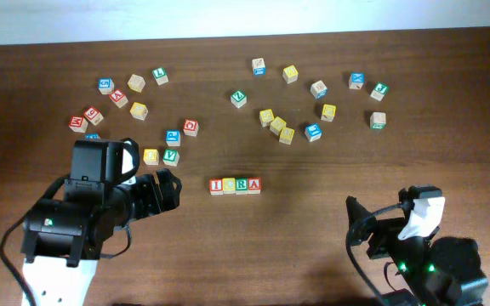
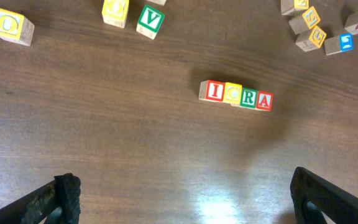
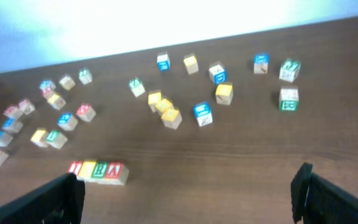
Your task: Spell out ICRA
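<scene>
Four wooden cubes stand touching in a row at the table's middle, reading ICRA (image 1: 235,185): red I (image 2: 214,91), yellow C (image 2: 232,93), green R (image 2: 248,98), red A (image 2: 264,100). The row also shows at the lower left of the right wrist view, as ICRA (image 3: 98,170). My left gripper (image 1: 167,191) hangs open to the left of the row, with nothing between its fingers (image 2: 67,194). My right gripper (image 1: 360,228) stands open at the front right, well away from the row. In its own view the right gripper (image 3: 188,193) holds nothing.
Several loose letter cubes lie scattered across the far half of the table, one cluster at the back left (image 1: 126,93), another at the back right (image 1: 313,106). A green V cube (image 2: 149,20) and a yellow cube (image 2: 115,11) sit just beyond the left gripper. The table's far edge (image 1: 245,38) meets a white wall.
</scene>
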Tool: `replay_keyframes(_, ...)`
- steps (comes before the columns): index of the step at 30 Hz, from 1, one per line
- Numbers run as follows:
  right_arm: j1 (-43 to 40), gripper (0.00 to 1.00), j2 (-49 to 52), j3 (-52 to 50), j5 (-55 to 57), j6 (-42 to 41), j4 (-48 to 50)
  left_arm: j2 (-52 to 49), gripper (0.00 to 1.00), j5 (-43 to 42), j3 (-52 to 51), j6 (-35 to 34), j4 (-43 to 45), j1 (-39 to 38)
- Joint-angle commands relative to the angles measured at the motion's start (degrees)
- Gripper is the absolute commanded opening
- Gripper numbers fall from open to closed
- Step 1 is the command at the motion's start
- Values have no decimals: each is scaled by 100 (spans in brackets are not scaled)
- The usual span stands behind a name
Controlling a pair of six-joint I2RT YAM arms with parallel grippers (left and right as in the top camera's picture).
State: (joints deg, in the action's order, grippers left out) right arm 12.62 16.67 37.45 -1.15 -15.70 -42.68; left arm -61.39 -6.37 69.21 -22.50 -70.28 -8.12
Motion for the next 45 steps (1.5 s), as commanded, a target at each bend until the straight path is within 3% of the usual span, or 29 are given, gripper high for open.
replay_keyframes(1, -249, 98, -625, -695, -188, 442, 566, 26, 99, 42, 57, 26, 7, 4)
replay_keyframes(9, -682, 98, -1655, -2288, -186, 479, 2358, 28, 99, 44, 57, 26, 7, 4)
replay_keyframes(17, -966, 98, -1648, -2806, -101, 699, 3202, 28, 99, 44, 57, 26, 7, 4)
replay_keyframes(22, -966, 98, -1648, -3724, -140, 787, 4673, 28, 99, 44, 57, 26, 7, 4)
replay_keyframes(25, -1064, 98, -1648, -3713, -98, 778, 4605, 28, 99, 44, 57, 26, 7, 4)
replay_keyframes(29, -1237, 98, -1648, -3713, -81, 778, 3812, 28, 99, 42, 57, 26, 7, 4)
replay_keyframes(45, -1237, 98, -1648, -3713, -15, 798, 3812, 24, 99, 42, 57, 26, 7, 4)
